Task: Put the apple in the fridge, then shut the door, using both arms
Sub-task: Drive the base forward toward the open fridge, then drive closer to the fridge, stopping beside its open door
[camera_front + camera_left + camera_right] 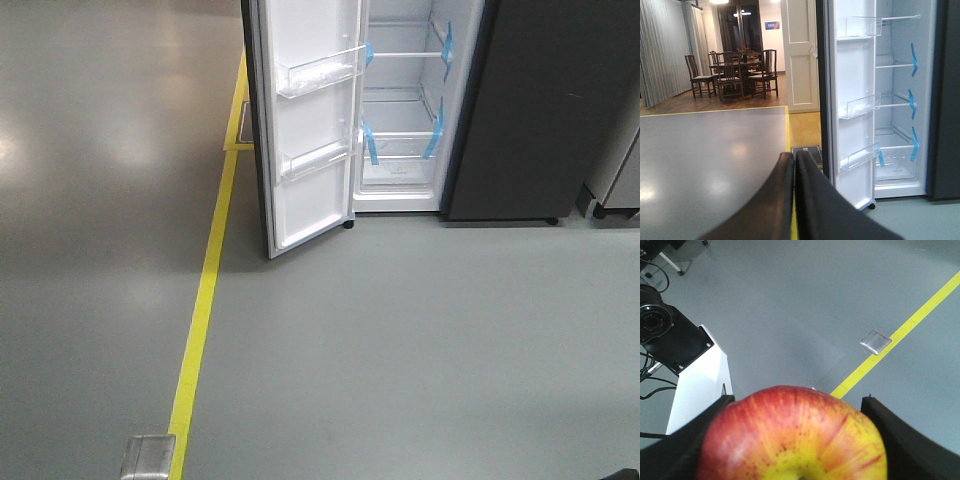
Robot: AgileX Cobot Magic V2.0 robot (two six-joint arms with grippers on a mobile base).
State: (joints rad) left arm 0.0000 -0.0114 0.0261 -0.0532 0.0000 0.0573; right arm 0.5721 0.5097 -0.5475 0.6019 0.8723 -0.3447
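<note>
A yellow tape line [204,300] crosses the glossy grey floor [420,350], with a square metal plate [148,457] touching its edge. Beyond stand dark wooden dining chairs [765,72], pleated grey curtains [665,50] and a white panelled door [800,55].

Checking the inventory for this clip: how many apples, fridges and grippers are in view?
Apple: 1
Fridge: 1
Grippers: 2, the left gripper and the right gripper
Total: 4

Smooth, shiny skin on apple [792,437]. Glossy grey floor [400,330]. Clear plastic bins [320,70] in fridge [540,110] door. Shiny metal plate [875,341].
</note>
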